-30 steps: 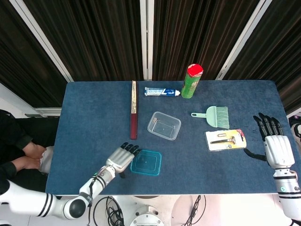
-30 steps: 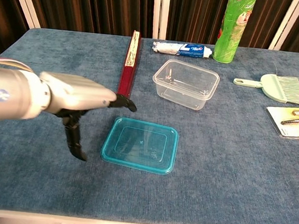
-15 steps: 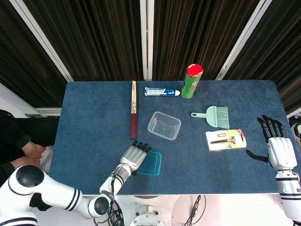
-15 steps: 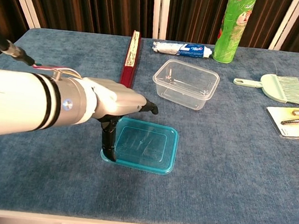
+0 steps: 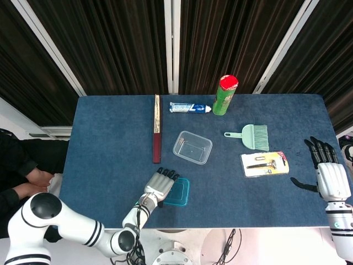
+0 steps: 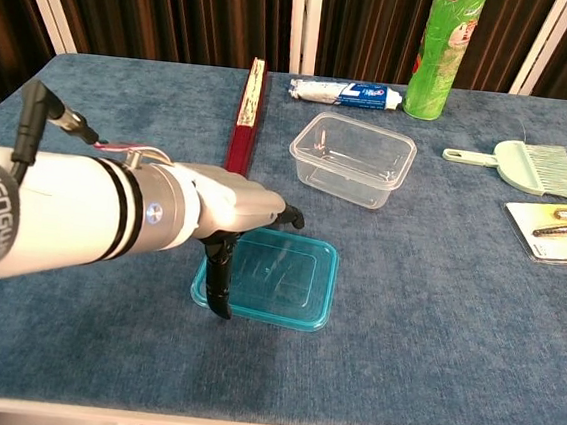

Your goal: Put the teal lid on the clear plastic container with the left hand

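The blue felt-covered worktop (image 5: 110,143) fills the middle of the head view, backed by dark curtains. On it, the left hand (image 5: 160,185) sits at about 6 o'clock, its fingers (image 6: 219,279) spread over the left edge of the teal lid (image 6: 277,277); the thumb reaches down at the lid's near left corner and the other fingers stretch above its top, but whether they actually clamp the lid or only touch it cannot be told. The lid lies flat on the worktop, just toward 6 o'clock from the clear plastic container (image 5: 192,147), which stands open and upright near the centre, apart from the lid. The right hand (image 5: 329,175) hovers above the worktop near its edge at 3 o'clock with its fingers straight and spread, holding nothing. A long red and cream stick (image 5: 156,136) lies lengthwise at 11 o'clock of the container. A green can with a red cap (image 5: 224,95) stands upright at 1 o'clock, with a toothpaste tube (image 5: 189,107) lying just beside it at 12 o'clock. A mint green hand brush (image 5: 251,136) rests at 2 o'clock, and near it, toward 3 o'clock, lies a carded razor (image 5: 265,164).
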